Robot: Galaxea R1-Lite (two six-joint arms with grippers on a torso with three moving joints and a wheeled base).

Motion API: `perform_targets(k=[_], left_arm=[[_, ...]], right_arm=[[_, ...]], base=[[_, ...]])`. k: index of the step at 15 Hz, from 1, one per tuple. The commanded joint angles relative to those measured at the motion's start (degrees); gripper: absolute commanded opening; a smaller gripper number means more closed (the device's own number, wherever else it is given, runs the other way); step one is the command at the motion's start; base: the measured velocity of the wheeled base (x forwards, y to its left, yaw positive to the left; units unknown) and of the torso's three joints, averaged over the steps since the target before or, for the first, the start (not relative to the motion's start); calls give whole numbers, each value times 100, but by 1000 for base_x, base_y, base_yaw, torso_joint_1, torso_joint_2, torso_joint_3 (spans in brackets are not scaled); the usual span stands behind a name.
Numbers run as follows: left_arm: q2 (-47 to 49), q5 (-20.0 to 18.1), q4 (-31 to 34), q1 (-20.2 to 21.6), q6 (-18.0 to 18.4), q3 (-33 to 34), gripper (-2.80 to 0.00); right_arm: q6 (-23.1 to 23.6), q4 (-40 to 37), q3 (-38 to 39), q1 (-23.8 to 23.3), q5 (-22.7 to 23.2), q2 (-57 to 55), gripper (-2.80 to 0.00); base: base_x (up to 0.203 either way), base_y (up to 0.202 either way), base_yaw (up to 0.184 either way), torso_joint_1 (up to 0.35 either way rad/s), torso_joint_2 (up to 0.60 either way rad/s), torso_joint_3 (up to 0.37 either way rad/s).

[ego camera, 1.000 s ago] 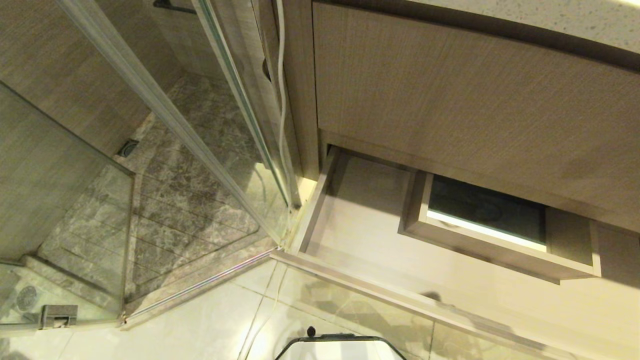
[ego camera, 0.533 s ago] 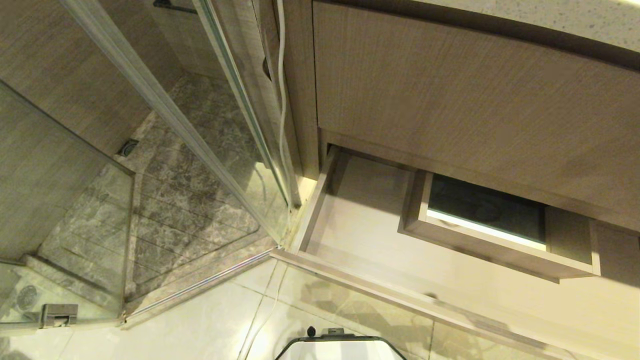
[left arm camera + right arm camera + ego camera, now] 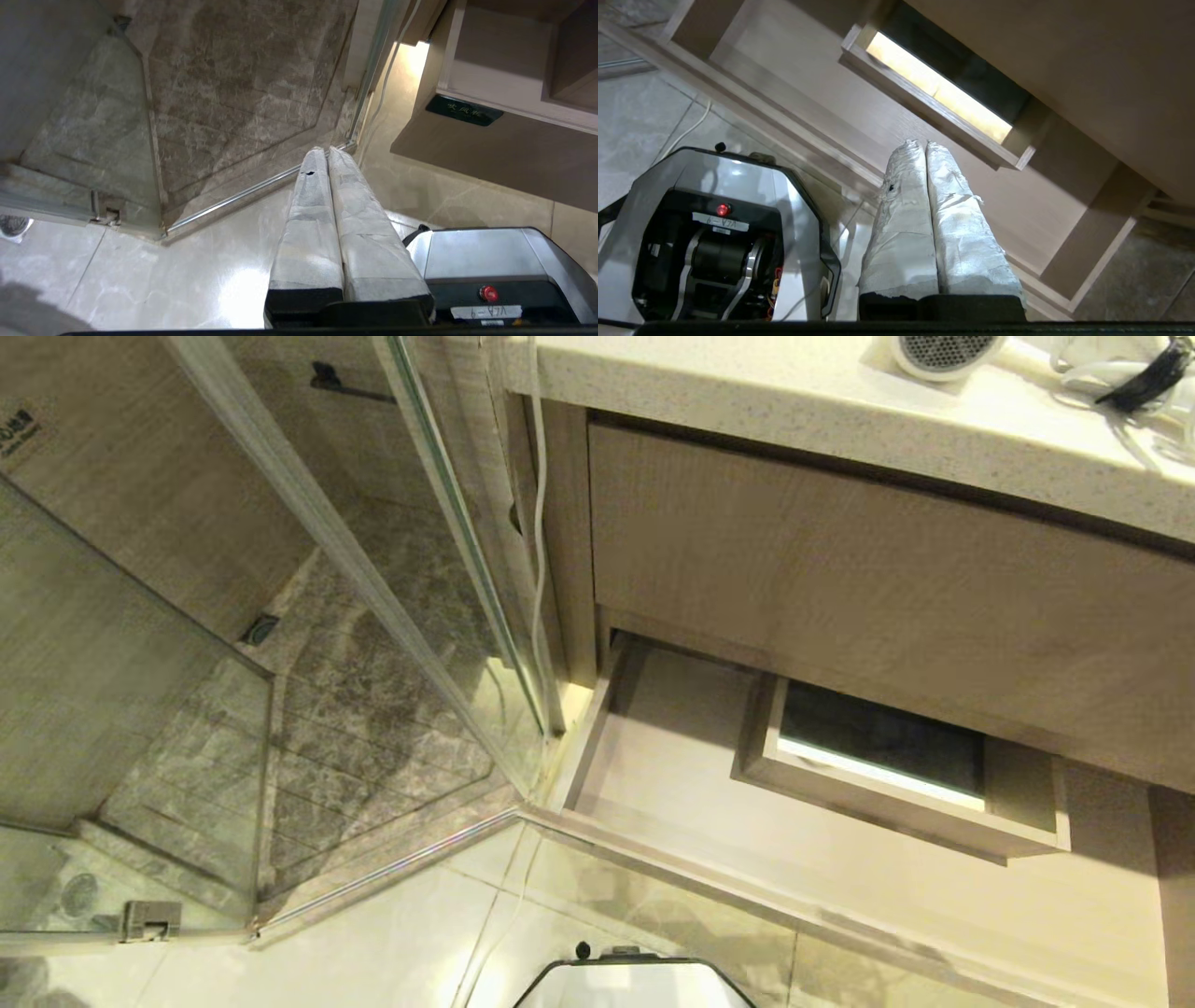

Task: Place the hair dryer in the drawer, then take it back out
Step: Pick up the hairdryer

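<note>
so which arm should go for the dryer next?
Right, probably. The hair dryer lies on the countertop at the head view's far right, above the open drawer. The right gripper is shut over that drawer; the left gripper is shut over the floor.

Bathroom, glass shower (image 3: 308, 579), vanity counter (image 3: 840, 420)

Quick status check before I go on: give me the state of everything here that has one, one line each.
drawer: pulled open, nothing lying in it.
hair dryer: on the countertop, cord bundled beside it, not held.
left gripper: jaws shut, empty, over the floor.
right gripper: jaws shut, empty, over the open drawer.
shower door: standing open.
</note>
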State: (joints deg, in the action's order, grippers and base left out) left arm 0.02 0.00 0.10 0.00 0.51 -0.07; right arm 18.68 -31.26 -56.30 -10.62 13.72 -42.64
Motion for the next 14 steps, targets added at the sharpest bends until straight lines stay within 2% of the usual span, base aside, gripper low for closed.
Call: perform_targets(k=[1, 10, 14], left_arm=[[-2, 0, 7, 0, 2, 1, -280], [-2, 0, 7, 0, 2, 7, -280], [-2, 0, -1, 0, 2, -1, -280]], right_arm=[[4, -21, -13, -1, 8, -16, -280], [13, -12, -67, 8, 8, -68, -280], [13, -13, -65, 7, 16, -78, -280]], base=[[0, 0, 0, 465, -502, -227], [0, 0, 0, 347, -573, -248], [0, 0, 0, 235, -428, -198]])
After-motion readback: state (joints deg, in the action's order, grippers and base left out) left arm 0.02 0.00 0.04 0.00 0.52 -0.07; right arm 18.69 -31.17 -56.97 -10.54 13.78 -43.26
